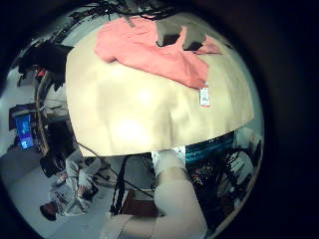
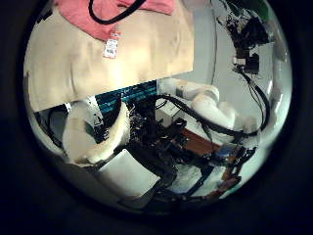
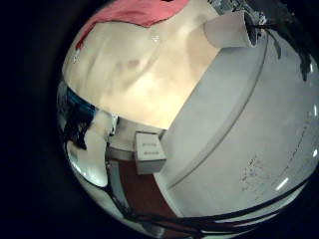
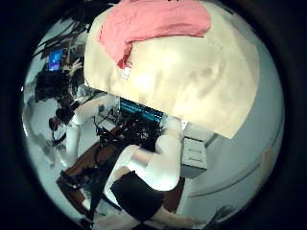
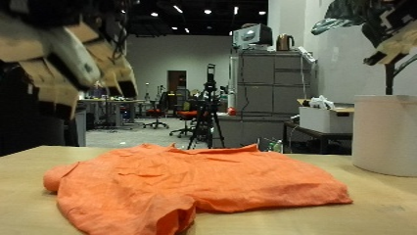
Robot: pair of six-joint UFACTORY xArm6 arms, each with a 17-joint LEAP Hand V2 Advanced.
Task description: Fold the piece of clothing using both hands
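An orange piece of clothing [image 5: 196, 186] lies crumpled and spread on the tan table [image 5: 378, 211], with a white tag at one edge. My left hand [image 5: 71, 54] hangs high above the garment's near end, fingers relaxed, holding nothing. My right hand [image 5: 378, 29] is high above the table's other end, fingers spread, holding nothing. The left little finger side palm view shows the garment [image 1: 150, 50] and its tag [image 1: 204, 96] far below. It also shows in the left thumb side palm view [image 2: 78, 12], the right little finger side palm view [image 3: 130, 15] and the right thumb side palm view [image 4: 153, 24].
A white cylindrical tub [image 5: 386, 132] stands on the table under my right hand and shows in the right little finger side palm view [image 3: 234, 30]. Bare table [image 4: 192, 67] lies around the garment. A grey cabinet [image 5: 267, 98] stands behind the table.
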